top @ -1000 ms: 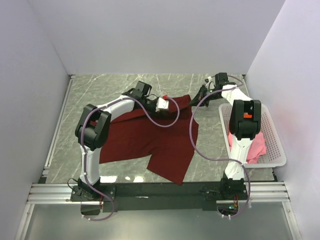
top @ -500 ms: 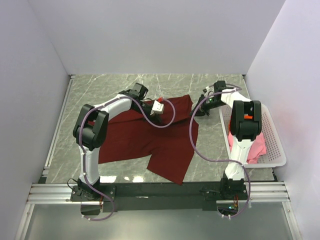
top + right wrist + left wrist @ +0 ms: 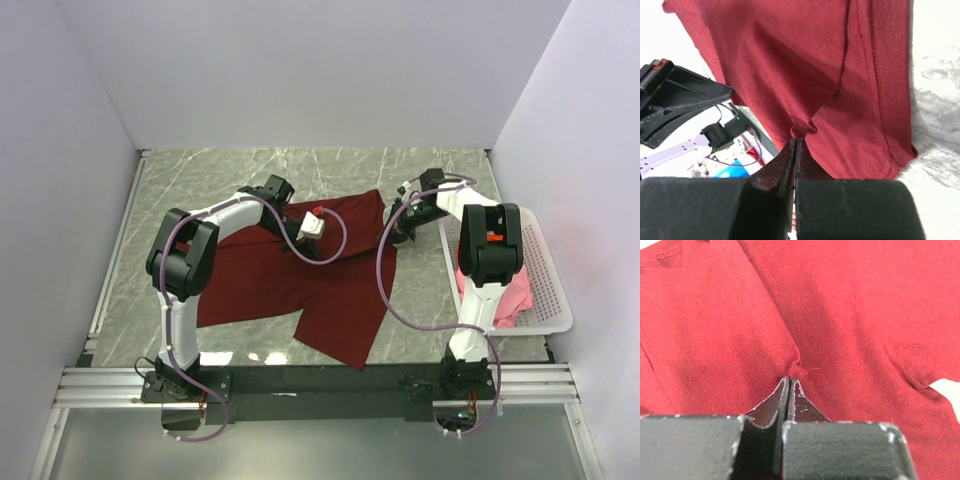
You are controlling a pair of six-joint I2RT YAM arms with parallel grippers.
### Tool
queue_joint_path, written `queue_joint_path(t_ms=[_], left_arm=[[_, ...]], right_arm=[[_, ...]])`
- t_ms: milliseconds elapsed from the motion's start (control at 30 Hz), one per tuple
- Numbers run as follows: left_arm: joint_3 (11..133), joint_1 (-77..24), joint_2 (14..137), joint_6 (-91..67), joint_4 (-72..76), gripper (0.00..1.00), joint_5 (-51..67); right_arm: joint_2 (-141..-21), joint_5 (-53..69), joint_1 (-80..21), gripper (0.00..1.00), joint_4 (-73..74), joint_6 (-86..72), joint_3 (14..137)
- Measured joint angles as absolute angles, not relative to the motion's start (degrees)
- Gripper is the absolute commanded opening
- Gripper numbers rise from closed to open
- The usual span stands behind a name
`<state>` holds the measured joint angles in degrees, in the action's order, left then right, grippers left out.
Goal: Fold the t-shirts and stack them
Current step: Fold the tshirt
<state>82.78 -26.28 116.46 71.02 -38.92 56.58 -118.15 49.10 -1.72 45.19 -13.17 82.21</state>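
Finding: the large dark maroon-red cloth t-shirt (image 3: 290, 285) lies spread on the grey marbled counter (image 3: 200, 180), centre of the overhead frame, with its upper edge raised between the arms. The left claw (image 3: 790, 381) is closed on a small pinch of this cloth, lower centre of the left wrist view. The right claw (image 3: 796, 140) clamps a similar pinch beside a double-stitched edge. The light pink t-shirt (image 3: 512, 292) sits bunched in the white perforated plastic basket (image 3: 553, 285) at right. Part of an orange shirt is visible there too.

Assessment: the cloth looks light, limp and not fragile. It drapes and creases freely, and a thin pinch could slip. Hems, seams and corners offer the best purchase, with the claws well apart
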Motion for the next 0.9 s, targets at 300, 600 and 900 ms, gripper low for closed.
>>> queue_joint_path(t_ms=[300, 600, 900], left_arm=[[82.7, -26.7, 116.5, 74.8, -41.5, 0.03, 56.4], [82.2, -27.0, 116.5, 77.6, -43.9, 0.14, 55.4], [81.0, -26.4, 115.6, 78.6, -48.1, 0.34, 54.8]], right_arm=[[-118.0, 48.5, -2.2, 0.01, 46.3, -10.6, 81.4], [-117.4, 47.5, -3.8, 0.34, 47.1, -8.4, 78.0], [-116.0, 47.0, -4.0, 0.41, 51.3, -4.0, 80.9]])
